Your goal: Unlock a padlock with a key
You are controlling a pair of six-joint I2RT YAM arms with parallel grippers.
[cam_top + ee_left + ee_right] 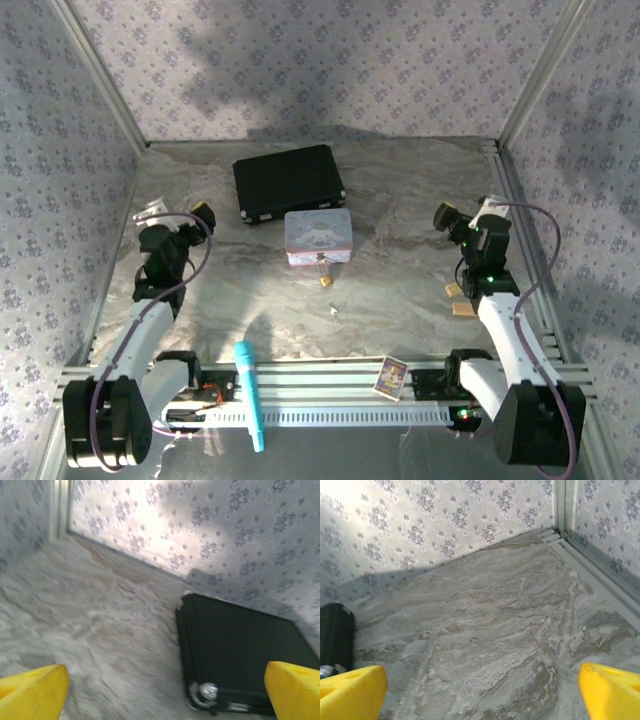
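Top external: brass padlock (326, 282) centre frame, key (334, 311) just below. Tiny, stiff, slick metal; I'd pinch key's bow flat. My left jaws, right jaws released, empty.

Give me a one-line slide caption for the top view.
Open left gripper and right gripper at the sides; padlock by the tin, key close by.

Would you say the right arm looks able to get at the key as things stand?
Probably yes. The key lies in the open on bare table, nearer the arms than the padlock, and nothing stands between it and the open right pincer. Its tiny size may make gripping hard.
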